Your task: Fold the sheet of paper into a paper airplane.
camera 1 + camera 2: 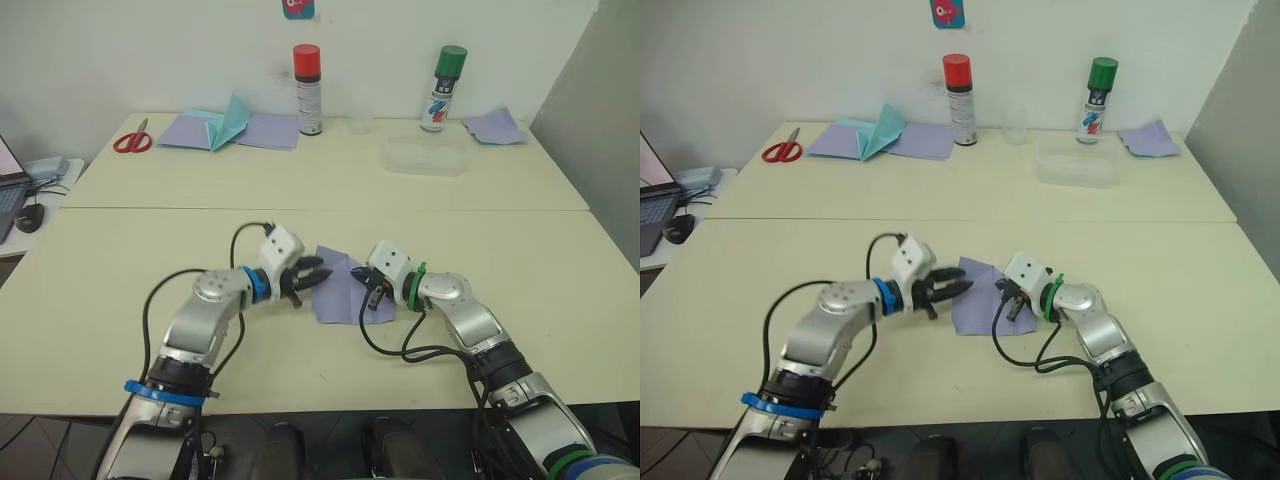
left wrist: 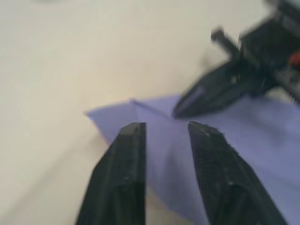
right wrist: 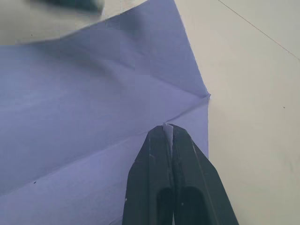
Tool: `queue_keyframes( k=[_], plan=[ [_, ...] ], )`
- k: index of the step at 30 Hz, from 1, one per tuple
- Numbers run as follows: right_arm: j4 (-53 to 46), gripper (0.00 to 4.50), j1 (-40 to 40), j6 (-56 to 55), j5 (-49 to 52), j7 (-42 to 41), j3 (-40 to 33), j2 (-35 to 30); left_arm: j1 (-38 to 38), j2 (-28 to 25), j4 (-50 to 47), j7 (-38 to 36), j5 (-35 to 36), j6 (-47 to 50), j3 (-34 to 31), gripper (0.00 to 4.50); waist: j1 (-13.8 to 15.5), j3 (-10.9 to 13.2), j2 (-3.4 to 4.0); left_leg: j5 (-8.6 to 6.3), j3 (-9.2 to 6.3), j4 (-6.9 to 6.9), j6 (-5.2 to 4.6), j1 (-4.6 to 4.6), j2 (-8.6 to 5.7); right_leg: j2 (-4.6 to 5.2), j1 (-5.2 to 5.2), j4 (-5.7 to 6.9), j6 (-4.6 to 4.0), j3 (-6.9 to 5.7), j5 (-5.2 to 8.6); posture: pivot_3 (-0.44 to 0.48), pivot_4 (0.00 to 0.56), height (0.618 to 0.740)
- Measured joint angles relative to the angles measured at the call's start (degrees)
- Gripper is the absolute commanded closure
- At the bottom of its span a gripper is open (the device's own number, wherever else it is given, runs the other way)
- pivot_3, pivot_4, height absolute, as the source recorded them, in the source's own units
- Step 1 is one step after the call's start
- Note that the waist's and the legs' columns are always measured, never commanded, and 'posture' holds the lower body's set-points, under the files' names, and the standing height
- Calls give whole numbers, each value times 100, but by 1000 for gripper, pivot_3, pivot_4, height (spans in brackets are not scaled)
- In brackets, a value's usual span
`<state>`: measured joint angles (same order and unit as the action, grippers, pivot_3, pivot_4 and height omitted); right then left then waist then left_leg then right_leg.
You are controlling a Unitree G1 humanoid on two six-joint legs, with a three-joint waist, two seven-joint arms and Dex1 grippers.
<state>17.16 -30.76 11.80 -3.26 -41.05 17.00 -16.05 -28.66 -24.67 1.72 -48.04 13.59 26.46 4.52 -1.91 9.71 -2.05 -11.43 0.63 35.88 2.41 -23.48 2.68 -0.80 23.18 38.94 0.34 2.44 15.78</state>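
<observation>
The sheet of paper [image 1: 338, 290] lies flat on the cream table between my two grippers, pale lavender with faint creases. My left gripper [image 1: 314, 275] hovers at its left edge, open, its fingers [image 2: 129, 154] over the back half of that edge. On the paper's right side my right gripper [image 1: 368, 291] points left and slightly down, shut, with a thin sliver of the sheet [image 3: 93, 93] showing between its fingertips [image 3: 159, 140] beside a folded corner. The left wrist view also catches the right gripper [image 2: 180, 110], its tip on the sheet.
At the back stand a red-capped spray can [image 1: 307, 88] and a green-capped one [image 1: 443, 88]. Red scissors [image 1: 132, 140], teal-green paper [image 1: 228, 125], more lavender sheets [image 1: 270, 130] and a clear plastic box [image 1: 425, 155] lie nearby. A mouse [image 1: 28, 216] sits far left.
</observation>
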Motion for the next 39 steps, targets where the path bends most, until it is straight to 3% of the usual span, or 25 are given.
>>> queue_keyframes(
  k=[3,8,17,27,30,37,38,39],
  plan=[
    [0,4500,-2,2,-1,-3,-2,14,-467,170,17,145,117,76,-143,2791,0,0,0,0,4,1,0,0,-3,0,0,-1,3,5,-2,0,150,740],
    [0,4500,-12,14,-4,-1,0,44,-852,683,413,392,99,31,48,4442,-14,1,-2,0,7,0,0,0,-3,-2,1,-1,4,6,-2,0,150,740],
    [-15,4500,-20,74,-6,5,-3,79,-951,945,1849,710,-830,-660,859,4480,-35,1,-2,0,7,-1,0,0,-3,-5,3,1,4,6,-2,0,150,740],
    [-136,4500,3,244,-11,11,-3,79,-1247,1251,2995,710,-1173,-1066,978,4480,-31,1,-2,0,6,-1,0,-1,-6,-5,2,0,4,4,-3,0,150,740],
    [-221,3874,36,312,-9,4,-4,71,-1392,1304,3206,743,-1285,-1126,1012,4500,-28,1,-2,0,7,-1,0,-1,-8,-4,1,0,4,4,-3,0,150,740],
    [-920,1365,307,796,71,-115,-28,-126,-1443,1352,3275,749,-1402,-1165,1077,4500,-7,0,-2,-1,5,-4,0,-3,-8,-4,1,-1,4,3,-2,0,150,740],
    [-1141,1088,401,951,143,-181,-34,-203,-1428,1354,3254,749,-1406,-1166,1080,4500,-4,0,-2,-1,5,-4,1,-3,-8,-3,1,-3,4,3,-2,0,150,740],
    [-1350,1088,506,1123,239,-262,-56,-273,-1414,1354,3232,749,-1409,-1166,1083,4500,-4,0,-2,-1,5,-3,1,-6,-8,-3,2,-4,4,3,-2,0,150,740]
  ],
)
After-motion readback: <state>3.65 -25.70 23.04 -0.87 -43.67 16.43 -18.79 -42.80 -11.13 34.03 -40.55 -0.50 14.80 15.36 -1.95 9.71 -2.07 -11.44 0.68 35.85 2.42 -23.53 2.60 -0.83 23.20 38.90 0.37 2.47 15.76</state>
